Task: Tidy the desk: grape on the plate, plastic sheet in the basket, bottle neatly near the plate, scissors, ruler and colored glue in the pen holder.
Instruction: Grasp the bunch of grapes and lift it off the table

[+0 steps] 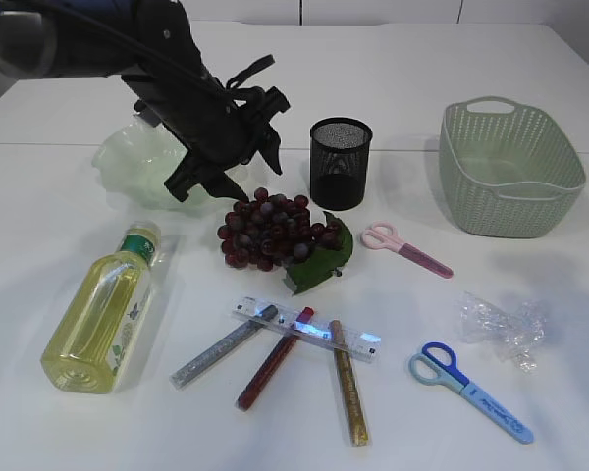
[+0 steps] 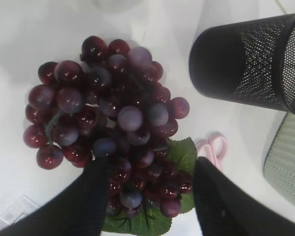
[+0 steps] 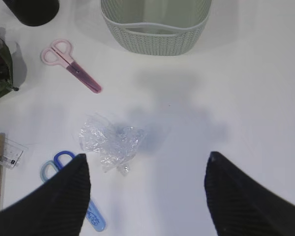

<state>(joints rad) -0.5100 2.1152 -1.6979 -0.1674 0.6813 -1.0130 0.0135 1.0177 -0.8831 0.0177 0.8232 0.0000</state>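
Observation:
A bunch of dark red grapes (image 1: pixel 270 231) with a green leaf lies mid-table. My left gripper (image 1: pixel 226 188) hangs just above its left end. In the left wrist view the open fingers (image 2: pixel 150 164) straddle the leaf end of the grapes (image 2: pixel 113 108). The pale green plate (image 1: pixel 128 162) sits behind the left arm. The yellow bottle (image 1: pixel 103 309) lies on its side at the left. My right gripper (image 3: pixel 147 167) is open and empty above the table, right of the crumpled plastic sheet (image 3: pixel 110 140). It is out of the exterior view.
The black mesh pen holder (image 1: pixel 341 162) and green basket (image 1: pixel 510 167) stand at the back. Pink scissors (image 1: pixel 404 247), blue scissors (image 1: pixel 466 388), the plastic sheet (image 1: pixel 501 324), a clear ruler (image 1: pixel 304 329) and silver (image 1: pixel 221 345), red (image 1: pixel 275 358) and gold (image 1: pixel 349 383) glue sticks lie in front.

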